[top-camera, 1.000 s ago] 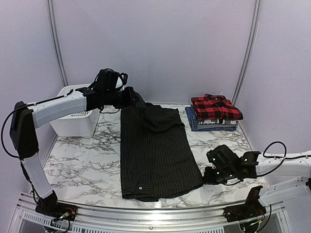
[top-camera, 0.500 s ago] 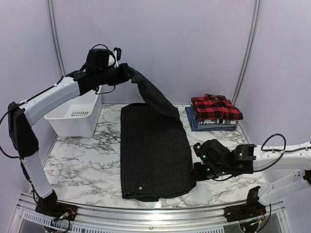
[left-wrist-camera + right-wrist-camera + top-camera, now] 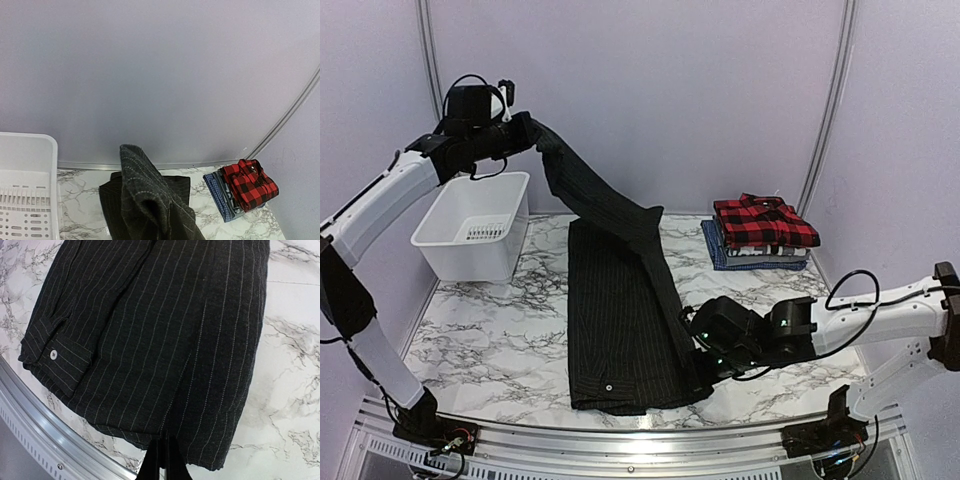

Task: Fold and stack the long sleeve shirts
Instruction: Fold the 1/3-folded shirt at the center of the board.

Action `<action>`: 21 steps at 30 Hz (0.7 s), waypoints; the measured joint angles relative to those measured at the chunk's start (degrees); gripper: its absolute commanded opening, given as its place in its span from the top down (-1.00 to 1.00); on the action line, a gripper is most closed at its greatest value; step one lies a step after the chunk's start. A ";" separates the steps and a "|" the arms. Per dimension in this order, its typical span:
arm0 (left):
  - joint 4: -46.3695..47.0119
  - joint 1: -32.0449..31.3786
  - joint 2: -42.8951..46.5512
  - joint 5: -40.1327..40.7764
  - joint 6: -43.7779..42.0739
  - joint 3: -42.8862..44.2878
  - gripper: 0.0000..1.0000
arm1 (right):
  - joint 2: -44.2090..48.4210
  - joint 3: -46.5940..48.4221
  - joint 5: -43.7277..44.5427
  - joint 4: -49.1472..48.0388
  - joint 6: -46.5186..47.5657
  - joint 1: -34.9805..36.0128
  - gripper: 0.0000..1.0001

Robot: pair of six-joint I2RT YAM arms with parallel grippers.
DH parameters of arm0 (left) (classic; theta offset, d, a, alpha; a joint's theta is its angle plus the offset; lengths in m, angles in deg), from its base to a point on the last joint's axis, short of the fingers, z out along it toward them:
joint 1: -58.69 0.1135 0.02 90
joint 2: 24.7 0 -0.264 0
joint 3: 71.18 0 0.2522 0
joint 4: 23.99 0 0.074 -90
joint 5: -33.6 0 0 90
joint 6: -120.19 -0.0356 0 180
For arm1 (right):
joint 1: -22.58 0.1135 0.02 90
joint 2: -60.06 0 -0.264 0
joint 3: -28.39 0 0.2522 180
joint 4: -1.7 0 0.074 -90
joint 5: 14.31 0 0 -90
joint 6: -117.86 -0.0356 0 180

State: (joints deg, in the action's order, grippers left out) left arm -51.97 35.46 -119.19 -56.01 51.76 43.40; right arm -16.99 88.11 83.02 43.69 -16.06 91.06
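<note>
The left gripper (image 3: 523, 136) is now hanging high over the far rim of the rectangular white plastic bin (image 3: 470, 238). A second ago it was hanging lower, above the far left corner of the large black cloth shirt with thin white pinstripes (image 3: 615, 330). The cloth it is carrying is no longer lying bunched on the shirt's far end. It is now stretching as a long diagonal band from the raised gripper down to the shirt's near right edge. The right gripper (image 3: 693, 338) was at the shirt's near right corner, and is now reaching over that near right edge.

The left gripper is clamping fully closed on the upper end of the lifted band. In the left wrist view the fingers are not showing, and only the cloth is hanging below the camera.

The right gripper (image 3: 162, 462) is also closing fully, its two fingers pinching the hem of the black shirt at the near right corner.

The rest of the black shirt is lying flat along the middle of the table, just right of the bin. The folded red-and-black plaid cloth shirt (image 3: 763, 221) is topping a stack at the far right, with the folded blue checked cloth shirt (image 3: 718, 252) lying at the bottom.
</note>
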 measured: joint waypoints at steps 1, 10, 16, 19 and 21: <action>-0.28 0.68 0.96 0.28 -0.22 -0.15 1.00 | -0.22 0.17 -0.66 -0.37 0.39 0.02 1.00; -2.29 3.91 4.59 2.03 -1.75 -3.21 1.00 | -4.44 4.70 -5.33 -3.30 3.61 0.04 1.00; -4.20 4.61 3.08 1.42 -2.38 -3.54 1.00 | -10.43 10.88 -7.85 -4.63 5.35 0.11 1.00; -4.26 4.87 2.03 0.90 -2.54 -3.50 1.00 | -13.68 12.81 -8.98 -5.29 6.12 0.11 1.00; -4.42 5.03 1.38 0.59 -2.58 -3.43 1.00 | -15.56 13.51 -9.97 -5.49 6.51 0.11 1.00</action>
State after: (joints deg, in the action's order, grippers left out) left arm -56.38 40.49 -117.82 -55.42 49.18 39.97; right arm -32.56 101.62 73.05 38.21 -9.55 91.17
